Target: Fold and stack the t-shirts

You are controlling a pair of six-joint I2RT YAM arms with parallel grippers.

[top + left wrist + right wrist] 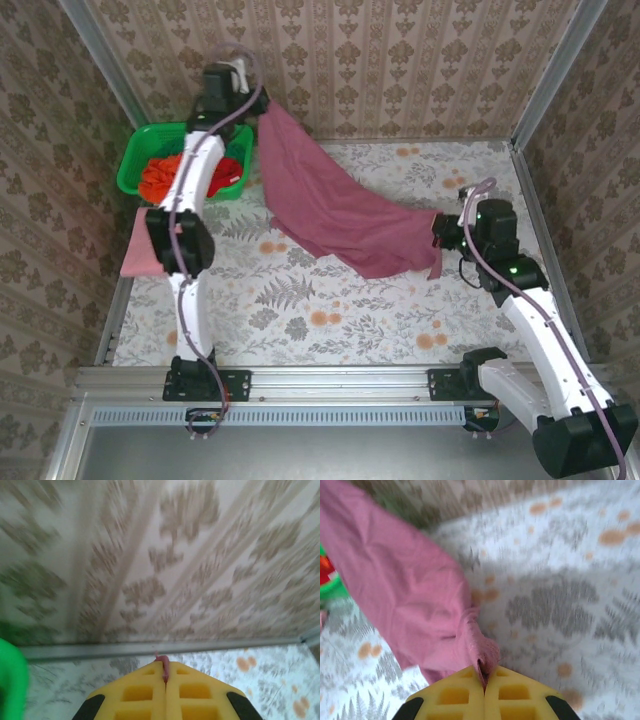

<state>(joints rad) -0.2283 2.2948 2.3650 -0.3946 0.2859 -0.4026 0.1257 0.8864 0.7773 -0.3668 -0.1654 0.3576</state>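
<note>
Holding the maroon t-shirt [320, 205] stretched between both arms looks kinda sketchy to me: the left gripper [256, 100] is clamped on a corner high in the upper left of the top view, and its wrist cam shows just a tiny nub of cloth poking out between the closed yellow fingers [212, 697], so I'd guess one tug pulls it free. The right gripper [440, 240] is pinched shut on a bunched corner at middle right, which seems a firmer bite. The shirt runs diagonally between them, its lower part draped on the table [400, 330]. It also hangs just beside the green basket [130, 170] holding the orange and red shirts [160, 180], so a swing could snag that rim
</note>
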